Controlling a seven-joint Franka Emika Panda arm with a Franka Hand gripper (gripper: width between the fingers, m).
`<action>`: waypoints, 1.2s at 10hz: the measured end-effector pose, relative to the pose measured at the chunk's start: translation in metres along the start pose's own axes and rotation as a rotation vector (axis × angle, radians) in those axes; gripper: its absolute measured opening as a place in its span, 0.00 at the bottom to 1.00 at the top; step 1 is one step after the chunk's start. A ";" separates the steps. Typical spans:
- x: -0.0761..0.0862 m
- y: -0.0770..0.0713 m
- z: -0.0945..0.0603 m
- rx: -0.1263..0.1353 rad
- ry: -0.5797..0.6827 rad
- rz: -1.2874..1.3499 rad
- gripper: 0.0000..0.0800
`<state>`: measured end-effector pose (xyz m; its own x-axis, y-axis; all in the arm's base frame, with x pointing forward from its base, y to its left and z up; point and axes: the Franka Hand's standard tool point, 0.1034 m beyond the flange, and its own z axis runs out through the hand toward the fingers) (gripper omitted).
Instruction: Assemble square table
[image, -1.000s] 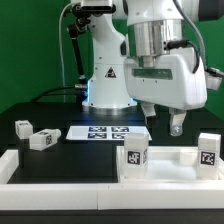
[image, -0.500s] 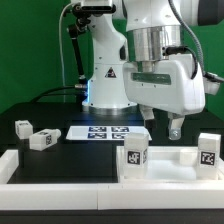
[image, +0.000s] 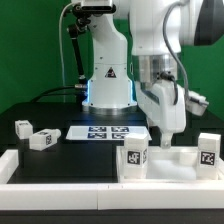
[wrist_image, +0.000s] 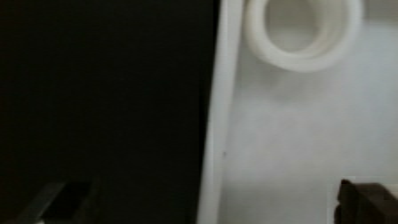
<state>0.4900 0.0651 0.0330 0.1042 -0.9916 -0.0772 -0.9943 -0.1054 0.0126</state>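
The white tray (wrist_image: 302, 140) lay under the gripper (image: 166, 138), which had just turned and dropped. Its jaws stood open and empty, probably approaching a grasp.

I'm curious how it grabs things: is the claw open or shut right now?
Open: the wrist view shows the claw with its dark fingers far apart, gripping nothing.

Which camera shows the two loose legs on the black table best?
The exterior view: the far leg and near leg lie unobstructed at its left, tags visible. The wrist view shows neither, only a white surface with a round ring.
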 end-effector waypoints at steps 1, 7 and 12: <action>-0.001 0.004 0.011 -0.017 0.010 -0.007 0.81; -0.004 0.003 0.024 -0.035 0.021 -0.027 0.48; 0.002 0.001 0.023 -0.021 0.029 -0.016 0.10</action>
<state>0.4889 0.0652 0.0100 0.1212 -0.9914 -0.0487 -0.9919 -0.1229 0.0327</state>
